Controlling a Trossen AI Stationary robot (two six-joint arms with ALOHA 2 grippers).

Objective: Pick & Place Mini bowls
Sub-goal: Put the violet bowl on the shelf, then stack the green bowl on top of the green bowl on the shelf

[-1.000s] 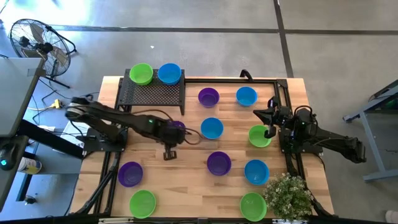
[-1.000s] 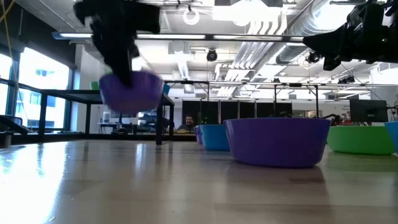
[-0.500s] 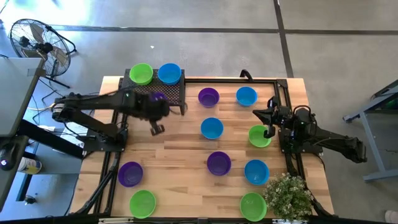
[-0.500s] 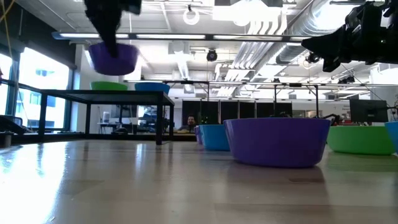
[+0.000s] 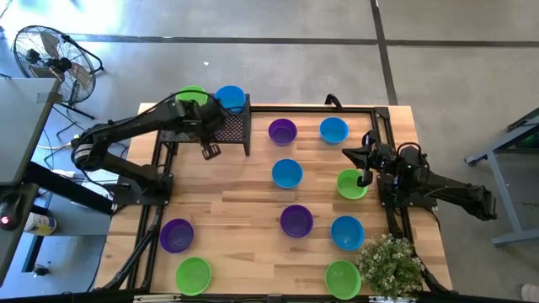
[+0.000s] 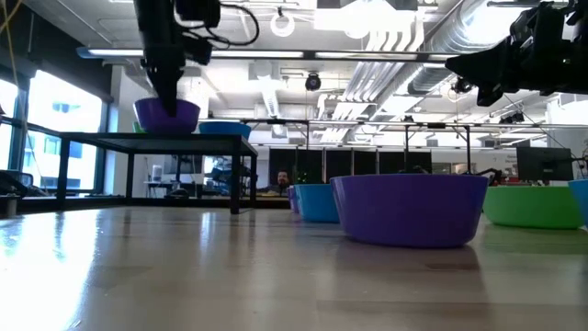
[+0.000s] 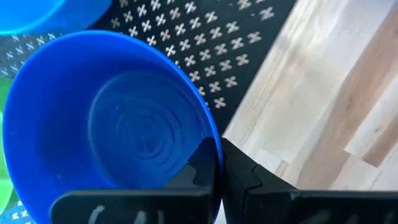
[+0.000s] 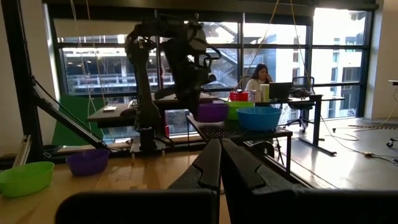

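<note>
My left gripper point(image 5: 208, 122) is over the black mesh rack point(image 5: 232, 130) at the table's far left, shut on a purple mini bowl point(image 6: 167, 115). The bowl also shows in the right wrist view point(image 8: 212, 112) and fills the left wrist view point(image 7: 106, 118). Beside it on the rack's top stand a green bowl point(image 5: 192, 94) and a blue bowl point(image 5: 230, 98). In the high view my arm hides the held bowl. My right gripper point(image 5: 348, 153) waits shut and holding nothing at the table's right side, near a green bowl point(image 5: 351, 184). My left gripper pinches the purple bowl's rim point(image 7: 211, 146), one finger inside the bowl and one outside point(image 7: 242, 174). The fingers come from above, slanting down. The bowl stays upright, its mouth up, right at the rack's top point(image 6: 184, 136); whether its bottom touches the mesh I cannot tell.
Several more bowls stand spread on the wooden table: purple point(image 5: 282, 131), blue point(image 5: 333, 130), blue point(image 5: 286, 172), purple point(image 5: 296, 220), blue point(image 5: 347, 232), green point(image 5: 343, 278), purple point(image 5: 177, 235), green point(image 5: 194, 274), green. A potted plant point(image 5: 392, 263) stands at the near right corner.
My left gripper has carried the purple bowl from the middle of the table toward the far left, over the rack. It first rose, then sank toward the rack's top beside the green and blue bowls. It stayed shut on the rim throughout.
</note>
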